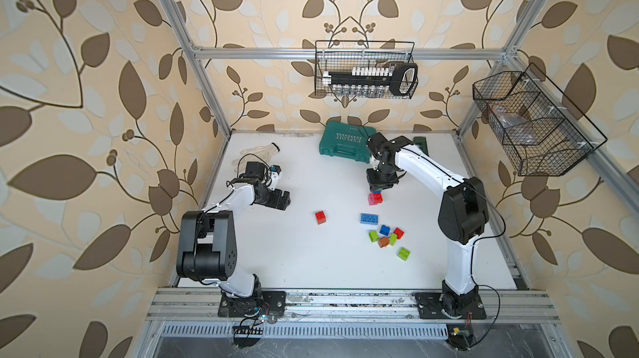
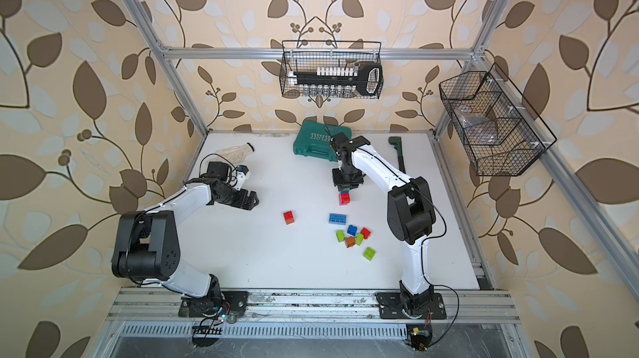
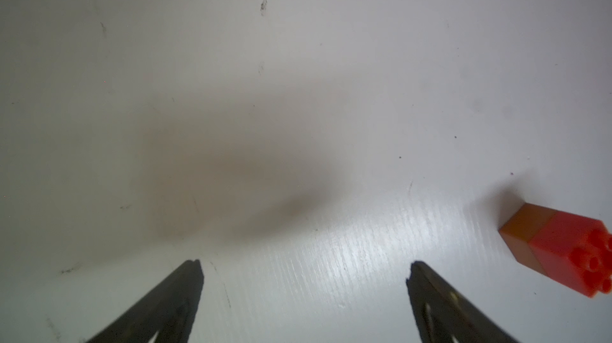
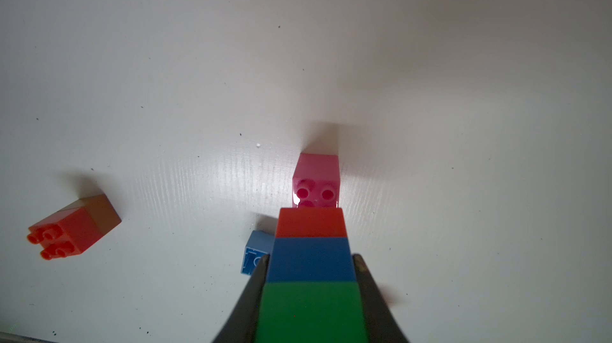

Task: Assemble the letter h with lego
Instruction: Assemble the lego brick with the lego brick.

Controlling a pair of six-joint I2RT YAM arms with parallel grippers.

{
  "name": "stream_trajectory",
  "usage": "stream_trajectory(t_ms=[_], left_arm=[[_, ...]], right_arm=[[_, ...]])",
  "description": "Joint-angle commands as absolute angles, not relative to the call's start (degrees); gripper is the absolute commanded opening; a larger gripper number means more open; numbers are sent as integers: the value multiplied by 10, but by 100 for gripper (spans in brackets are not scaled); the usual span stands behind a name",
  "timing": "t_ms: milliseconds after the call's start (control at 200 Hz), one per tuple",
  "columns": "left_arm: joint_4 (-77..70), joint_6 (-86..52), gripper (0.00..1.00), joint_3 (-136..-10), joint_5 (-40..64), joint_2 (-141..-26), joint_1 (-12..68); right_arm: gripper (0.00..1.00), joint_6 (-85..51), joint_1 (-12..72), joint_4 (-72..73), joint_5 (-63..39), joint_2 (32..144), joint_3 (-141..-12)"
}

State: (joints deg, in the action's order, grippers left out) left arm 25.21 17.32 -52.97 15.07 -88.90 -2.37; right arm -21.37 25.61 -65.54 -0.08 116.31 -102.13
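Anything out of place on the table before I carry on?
The lego looks undamaged. Non-lego clutter lies along the table's far edge: a glove at the left corner, a teal case mid-edge, and a dark green tool to the right.

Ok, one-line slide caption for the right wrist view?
Fingers of the right gripper clamp a green-blue-red brick stack, red end at a pink brick on the table.
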Motion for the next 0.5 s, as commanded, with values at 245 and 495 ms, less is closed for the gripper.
stream_trajectory(t_ms=[245,495], left_arm=[[256,169,99,-542,168,-887,-32],[256,169,99,-541,171,-885,-31]], right_arm=[[29,-221,253,-676,11,1202,-1040],[29,-230,253,-673,20,1209,-1029]])
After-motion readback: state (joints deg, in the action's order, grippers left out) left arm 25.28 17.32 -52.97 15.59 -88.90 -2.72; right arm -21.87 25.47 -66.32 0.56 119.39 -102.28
